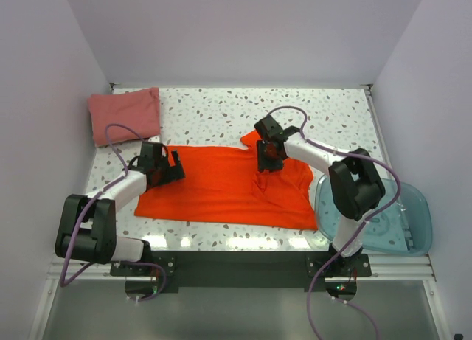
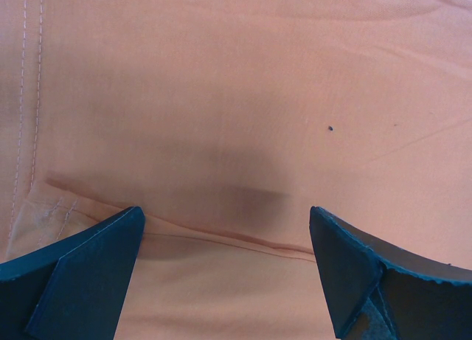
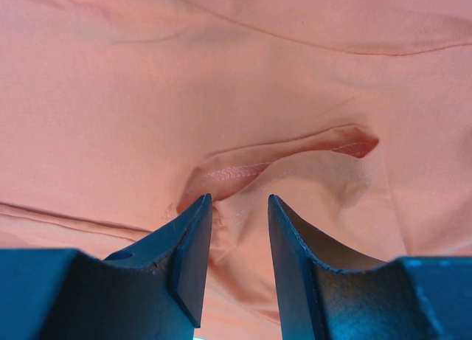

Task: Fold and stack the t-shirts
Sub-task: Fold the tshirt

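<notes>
The bright orange-red t-shirt (image 1: 221, 189) lies spread across the middle of the table. The dusty pink-red t-shirt (image 1: 124, 113) sits folded at the back left corner. My left gripper (image 1: 177, 167) hovers open over the orange shirt's left edge. In the left wrist view it (image 2: 225, 233) straddles a flat seam of the cloth (image 2: 236, 96) without pinching it. My right gripper (image 1: 267, 163) is down on the shirt's upper right part, near the collar. Its narrow jaws (image 3: 240, 207) are closing on a raised ridge of orange cloth (image 3: 147, 96), and wrinkles spread out below it.
A translucent blue plastic tub (image 1: 391, 214) stands at the front right, touching the orange shirt's right edge. White walls close in the speckled table (image 1: 221, 111) on three sides. A black rail runs along the near edge by the arm bases.
</notes>
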Tool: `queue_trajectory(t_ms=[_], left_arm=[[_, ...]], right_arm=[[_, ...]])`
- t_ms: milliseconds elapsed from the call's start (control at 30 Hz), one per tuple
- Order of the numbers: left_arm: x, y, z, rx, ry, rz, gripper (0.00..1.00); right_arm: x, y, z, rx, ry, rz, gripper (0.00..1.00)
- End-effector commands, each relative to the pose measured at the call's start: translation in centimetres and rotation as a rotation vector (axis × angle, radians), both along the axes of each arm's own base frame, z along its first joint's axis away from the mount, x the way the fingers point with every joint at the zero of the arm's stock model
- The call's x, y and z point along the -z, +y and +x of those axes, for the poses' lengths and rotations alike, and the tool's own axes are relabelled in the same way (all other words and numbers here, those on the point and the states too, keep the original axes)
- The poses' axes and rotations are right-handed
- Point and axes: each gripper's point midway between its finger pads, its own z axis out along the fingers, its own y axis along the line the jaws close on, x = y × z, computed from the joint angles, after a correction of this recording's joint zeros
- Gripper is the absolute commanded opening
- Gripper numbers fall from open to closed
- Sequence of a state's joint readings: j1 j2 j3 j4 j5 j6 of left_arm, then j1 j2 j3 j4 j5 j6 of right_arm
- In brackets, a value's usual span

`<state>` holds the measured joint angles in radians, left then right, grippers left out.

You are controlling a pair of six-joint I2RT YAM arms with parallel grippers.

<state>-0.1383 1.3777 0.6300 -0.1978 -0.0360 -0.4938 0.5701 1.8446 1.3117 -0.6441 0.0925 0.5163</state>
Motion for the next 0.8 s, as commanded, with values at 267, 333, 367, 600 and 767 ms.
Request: queue_trajectory(t_ms=[267, 333, 367, 600, 767], left_arm=[[2.5, 0.6, -3.3, 0.006, 0.132, 0.031, 1.0], [2.6, 0.6, -3.3, 0.005, 0.133, 0.033, 1.0], [2.6, 0.7, -3.4, 0.004, 0.135, 0.032, 1.0], [2.6, 0.7, -3.4, 0.004, 0.135, 0.033, 1.0], [2.6, 0.7, -3.4, 0.006, 0.135, 0.032, 1.0]], right_arm=[[1.6, -0.5, -0.8, 0.018, 0.062, -0.039, 0.37], [2.1, -0.5, -0.8, 0.018, 0.067, -0.044, 0.36], [2.1, -0.5, -0.6, 0.02, 0.065, -0.044, 0.36], [1.7, -1.3, -0.4, 0.031, 0.056, -0.095, 0.0], [0.6, -1.7, -0.2, 0.045, 0.034, -0.106, 0.0]])
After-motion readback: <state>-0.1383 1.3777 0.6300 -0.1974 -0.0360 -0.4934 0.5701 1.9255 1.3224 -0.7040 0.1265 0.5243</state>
